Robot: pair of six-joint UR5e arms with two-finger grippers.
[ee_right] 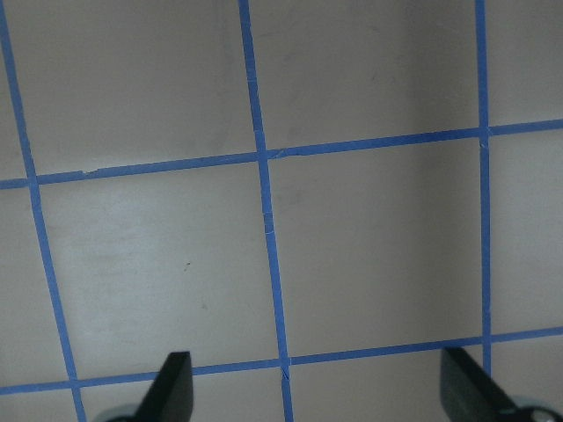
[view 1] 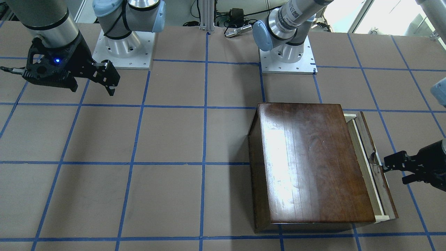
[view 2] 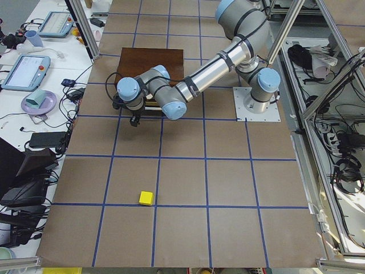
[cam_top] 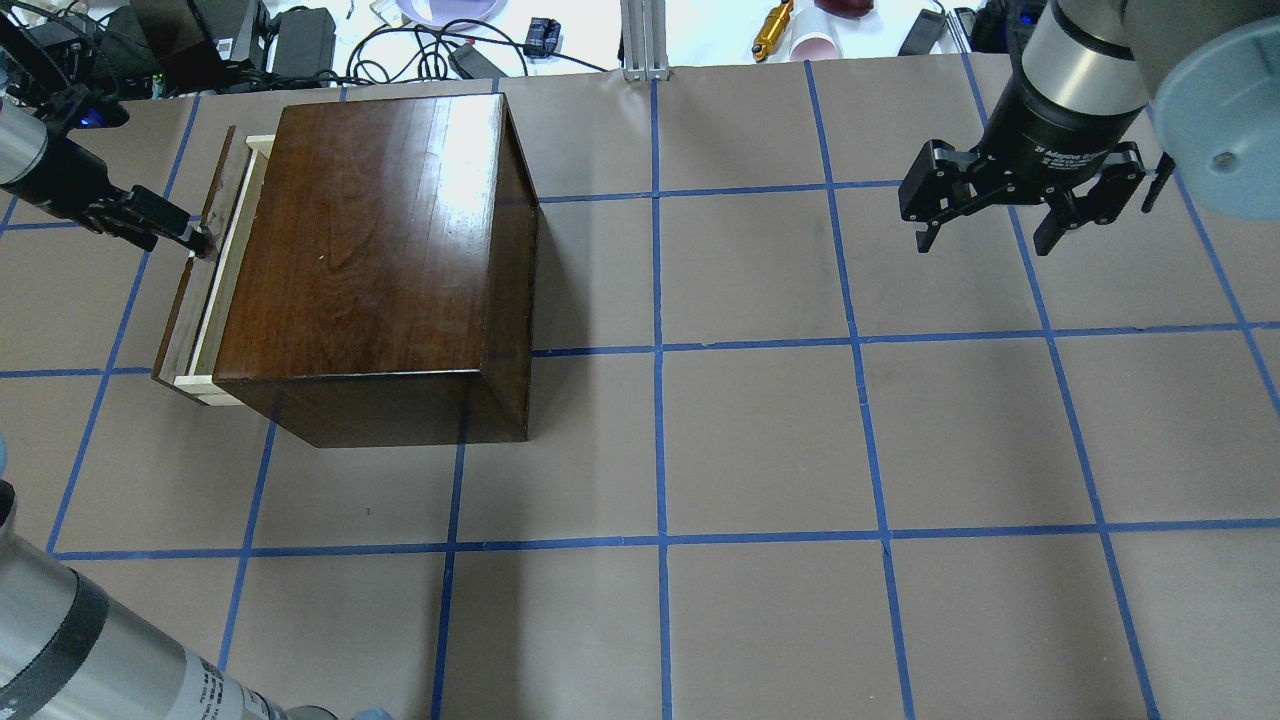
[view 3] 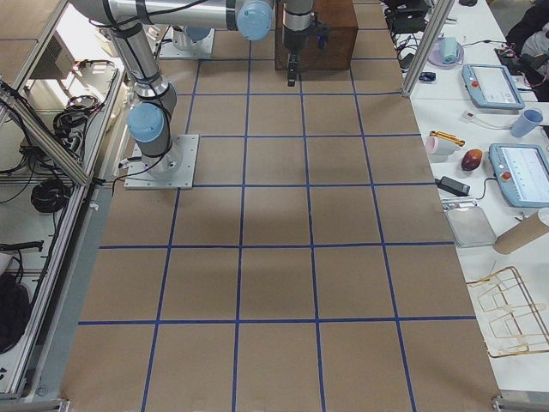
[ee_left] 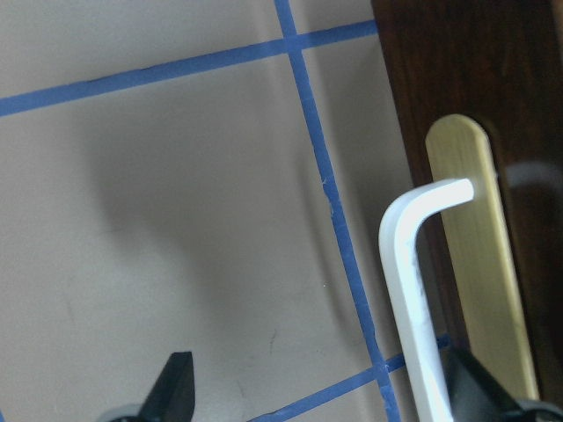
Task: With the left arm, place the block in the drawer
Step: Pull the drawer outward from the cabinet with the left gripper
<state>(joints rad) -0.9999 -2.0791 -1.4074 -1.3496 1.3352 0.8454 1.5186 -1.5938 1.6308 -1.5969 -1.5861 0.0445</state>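
Across the whole bench runs a big brown-paper-covered table (cam_top: 760, 440), gridded with blue tape lines. Next biggest are the arms. The silver-grey left arm with light-blue joint caps (view 2: 211, 68) reaches out low to the drawer end of the box. The matching silver-grey right arm (view 3: 144, 69) hangs over bare table, well apart from it.

The glossy dark-brown wooden box (view 1: 313, 164) sits flat on the table. Its long shallow pale-wood drawer with a dark brown front panel (view 1: 367, 170) is out only a sliver, so just a narrow strip of tray shows past the box's top.

The black left gripper (view 1: 393, 171) is level with that front panel, jaws spread wide, nothing clamped. The wrist view shows the bent white metal handle (ee_left: 409, 290) sitting inside the gap, tight up by one finger. Can't tell if it's actually touching. That handle comes off a slim brass plate (ee_left: 479, 264) on the panel.

The black right gripper (cam_top: 983, 245) points down above the table, also spread wide and holding nothing.

Smallest of all, the small bright yellow cube (view 2: 146, 197) lies on the table right by a blue line, well apart from the box, the drawer and both grippers. Only the left-side view catches it.
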